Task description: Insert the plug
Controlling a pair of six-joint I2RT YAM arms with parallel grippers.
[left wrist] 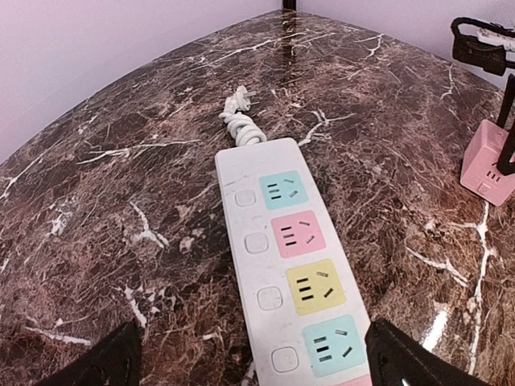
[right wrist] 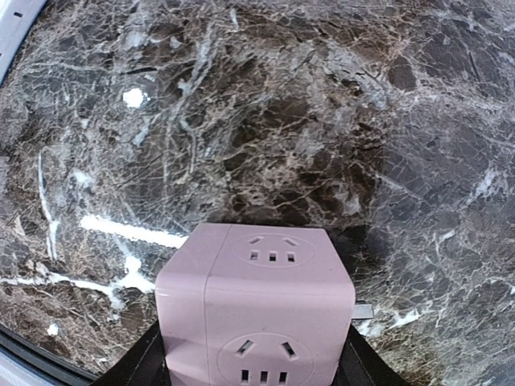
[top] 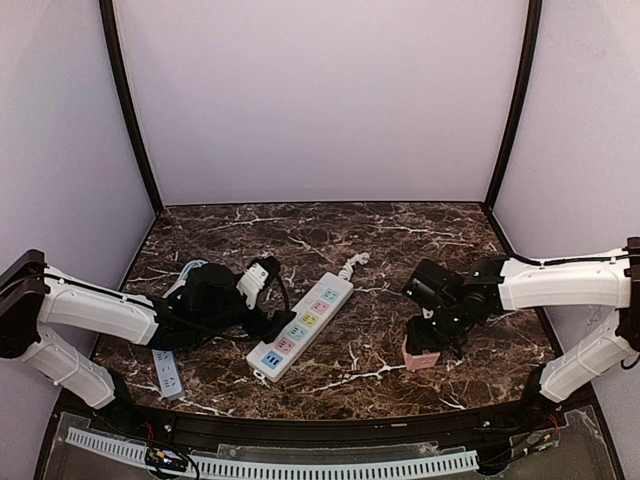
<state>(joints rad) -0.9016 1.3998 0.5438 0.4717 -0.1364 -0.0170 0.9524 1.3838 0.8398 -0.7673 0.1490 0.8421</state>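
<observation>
Pink cube plug [right wrist: 257,305] sits on the marble table [top: 380,240] at my right, flanked by the right gripper [right wrist: 253,366] — gripping or not, I cannot tell. The power strip [top: 302,325] lies to its left, long axis diagonal — left gripper [left wrist: 257,358] gapes wide at its near end.

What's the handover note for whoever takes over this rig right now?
Left gripper: jaws wide open, empty, flanking the white power strip toward its near end.
Right gripper: jaws straddle the pink cube adapter, close against its sides; a firm grip can't be confirmed.
The cube sits on the table, right of the strip and apart from it.
Done: right arm placed on the cube. Nothing inserted; the visible sockets are empty.
Left: secure the cube, lift, carry to the strip, plug in. The left arm could probably steady the strip.
</observation>
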